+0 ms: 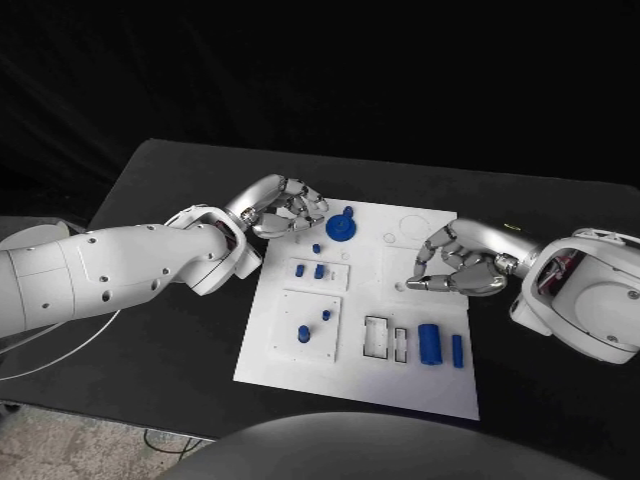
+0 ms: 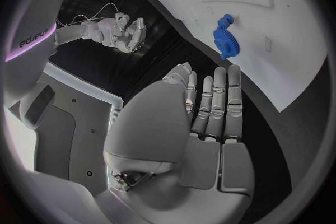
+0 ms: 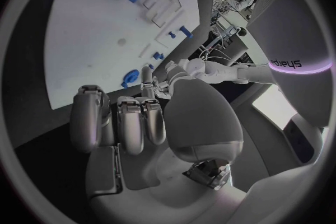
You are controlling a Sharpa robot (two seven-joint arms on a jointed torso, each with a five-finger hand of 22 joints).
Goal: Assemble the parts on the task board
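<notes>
Both my hands hang over the task board (image 1: 407, 395), one at each long edge. My left hand (image 1: 280, 208) sits at the board's far left corner, fingers loosely curled and apart, holding nothing; the left wrist view shows its fingers (image 2: 210, 102) stretched nearly straight above bare black table (image 1: 162, 330). My right hand (image 1: 457, 265) is at the board's right edge about halfway along, fingers curled in toward the palm with nothing in them that I can see.

From large to small: the table carries the board, which lies lengthwise away from me, with wide dark margins on its left and right sides and a narrower strip at the near edge. On the board, near its near right corner, a thick blue cylinder (image 1: 430, 343) lies beside a thinner blue peg (image 1: 457, 350), both close to two rectangular slots (image 1: 388, 338). A blue gear (image 1: 342, 226) sits near the far edge, just beside my left fingers. Two small blue blocks (image 1: 310, 270) rest on a raised plate in the board's middle left, and smaller blue pieces (image 1: 306, 333) stand on a second plate toward the near left corner. The board's middle right stretch, between my right hand and the cylinder, is plain white surface.
</notes>
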